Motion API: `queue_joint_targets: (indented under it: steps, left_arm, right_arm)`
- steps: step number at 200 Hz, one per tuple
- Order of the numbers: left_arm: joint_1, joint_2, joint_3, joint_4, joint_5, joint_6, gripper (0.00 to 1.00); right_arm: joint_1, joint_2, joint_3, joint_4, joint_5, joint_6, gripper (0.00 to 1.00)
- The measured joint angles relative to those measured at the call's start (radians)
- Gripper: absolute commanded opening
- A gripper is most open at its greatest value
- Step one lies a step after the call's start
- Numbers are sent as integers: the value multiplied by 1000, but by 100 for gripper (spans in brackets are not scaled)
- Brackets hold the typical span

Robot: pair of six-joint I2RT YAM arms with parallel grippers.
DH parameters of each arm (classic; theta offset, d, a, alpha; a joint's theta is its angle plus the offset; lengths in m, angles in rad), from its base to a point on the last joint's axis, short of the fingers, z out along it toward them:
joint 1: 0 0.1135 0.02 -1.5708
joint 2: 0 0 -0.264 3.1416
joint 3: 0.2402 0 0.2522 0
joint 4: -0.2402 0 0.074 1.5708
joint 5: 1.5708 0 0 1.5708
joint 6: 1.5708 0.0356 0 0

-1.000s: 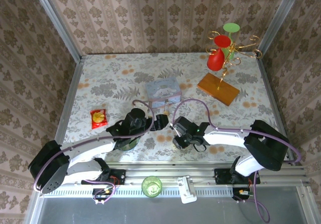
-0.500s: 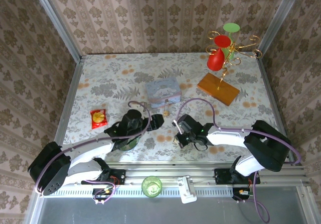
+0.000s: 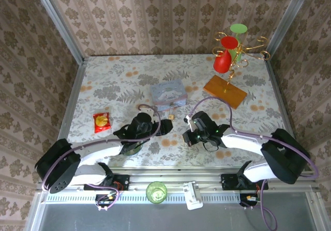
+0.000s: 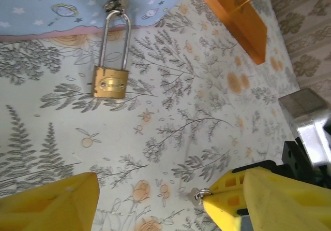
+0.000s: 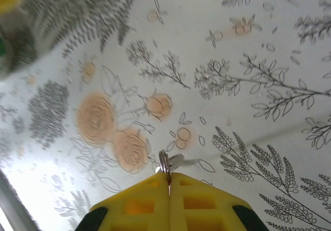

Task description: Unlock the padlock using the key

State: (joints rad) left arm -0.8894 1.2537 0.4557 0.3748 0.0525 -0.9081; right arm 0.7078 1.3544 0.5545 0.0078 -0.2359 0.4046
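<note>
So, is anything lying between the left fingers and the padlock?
Nothing visible does: bare flowered tabletop lies between the left fingers and the padlock, whose shackle is hooked on the blue tin.

One padlock [image 4: 110,82] — one key [image 5: 165,163] — one tin [image 3: 168,94]

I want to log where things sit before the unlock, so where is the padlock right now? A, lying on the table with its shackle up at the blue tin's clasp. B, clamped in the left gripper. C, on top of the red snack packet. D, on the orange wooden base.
A: in the left wrist view the padlock lies flat on the table, its shackle reaching the clasp of the blue tin.
</note>
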Motion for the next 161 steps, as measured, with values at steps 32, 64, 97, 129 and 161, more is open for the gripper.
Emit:
queue_joint_targets:
  steps: [32, 64, 97, 129, 161]
  left_arm:
    - [-52, 27, -99, 231, -92, -187, 73]
    - [-120, 108, -154, 438, -242, -414, 72]
    - [-139, 215, -112, 602, -312, -591, 72]
    - [-172, 338, -42, 756, -344, -716, 78]
    - [-208, 389, -5, 829, -391, -790, 77]
  right_arm:
    - [-27, -30, 5, -7, -13, 47, 0]
    - [-68, -78, 19, -16, -27, 101, 0]
    - [-106, -155, 63, -31, -28, 131, 0]
    - [-126, -180, 102, -9, -31, 154, 0]
    - [-127, -179, 106, 56, -48, 203, 0]
